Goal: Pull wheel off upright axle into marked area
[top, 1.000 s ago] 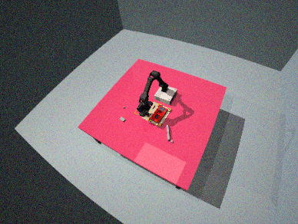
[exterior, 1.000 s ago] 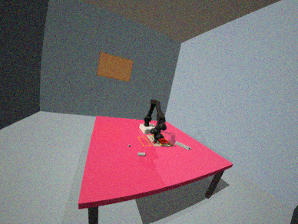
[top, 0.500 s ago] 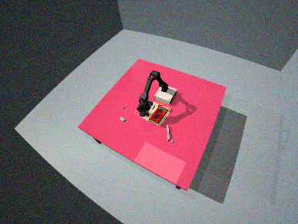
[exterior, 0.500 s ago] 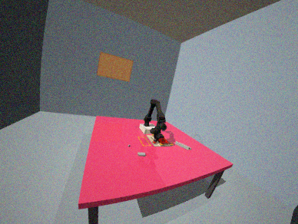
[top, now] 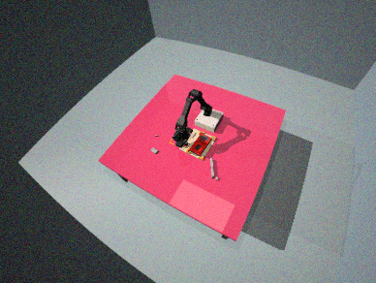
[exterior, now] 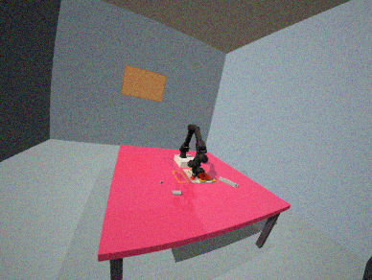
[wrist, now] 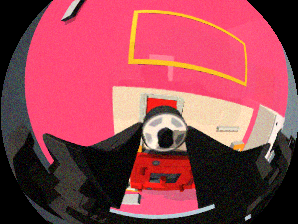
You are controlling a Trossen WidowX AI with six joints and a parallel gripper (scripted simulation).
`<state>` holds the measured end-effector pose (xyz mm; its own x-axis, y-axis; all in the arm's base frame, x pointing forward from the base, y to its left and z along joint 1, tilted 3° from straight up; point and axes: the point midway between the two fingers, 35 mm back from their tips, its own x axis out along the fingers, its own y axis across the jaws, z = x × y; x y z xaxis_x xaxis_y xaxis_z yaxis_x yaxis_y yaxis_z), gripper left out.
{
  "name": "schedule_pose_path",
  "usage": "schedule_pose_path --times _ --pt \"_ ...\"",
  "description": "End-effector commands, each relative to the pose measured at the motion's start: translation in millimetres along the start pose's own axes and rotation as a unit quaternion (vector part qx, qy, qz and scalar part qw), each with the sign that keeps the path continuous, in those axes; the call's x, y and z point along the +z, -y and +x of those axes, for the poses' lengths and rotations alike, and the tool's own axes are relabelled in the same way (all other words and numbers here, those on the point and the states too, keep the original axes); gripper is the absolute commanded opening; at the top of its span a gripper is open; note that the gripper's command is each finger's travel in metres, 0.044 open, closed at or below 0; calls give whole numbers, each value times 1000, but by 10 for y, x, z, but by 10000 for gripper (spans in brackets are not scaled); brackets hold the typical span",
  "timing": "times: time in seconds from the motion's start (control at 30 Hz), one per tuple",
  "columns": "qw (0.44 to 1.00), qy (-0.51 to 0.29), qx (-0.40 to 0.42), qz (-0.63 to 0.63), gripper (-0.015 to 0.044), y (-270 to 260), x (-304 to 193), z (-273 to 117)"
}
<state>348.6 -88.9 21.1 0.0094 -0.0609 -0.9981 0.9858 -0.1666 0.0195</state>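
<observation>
In the wrist view a pale wheel (wrist: 164, 132) with a dark hub sits between my two black fingers, over a red fixture (wrist: 160, 172) on a cream board (wrist: 129, 106). My gripper (wrist: 164, 128) (top: 180, 140) (exterior: 195, 172) is shut on the wheel, low over the board. The marked area is a yellow outlined rectangle (wrist: 136, 36) (exterior: 175, 175) on the pink table (top: 145, 141) (exterior: 144, 211), just beyond the board. The axle is hidden under the wheel.
The arm's white base (top: 208, 120) (exterior: 182, 160) stands behind the board. A small grey block (top: 154, 150) (exterior: 176, 193) (wrist: 71, 8) and a tiny piece (top: 157, 135) (exterior: 161, 182) lie to one side. A grey bar (top: 213, 168) (exterior: 228, 181) lies on the other side.
</observation>
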Motion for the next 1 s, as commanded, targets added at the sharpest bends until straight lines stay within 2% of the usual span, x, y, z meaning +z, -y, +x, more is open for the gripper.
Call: schedule_pose_path --times 0.0,0.97 --pt "1000 0 2 0 0 10 -1 -69" --pt "1000 0 4 -1 0 10 -1 -165"
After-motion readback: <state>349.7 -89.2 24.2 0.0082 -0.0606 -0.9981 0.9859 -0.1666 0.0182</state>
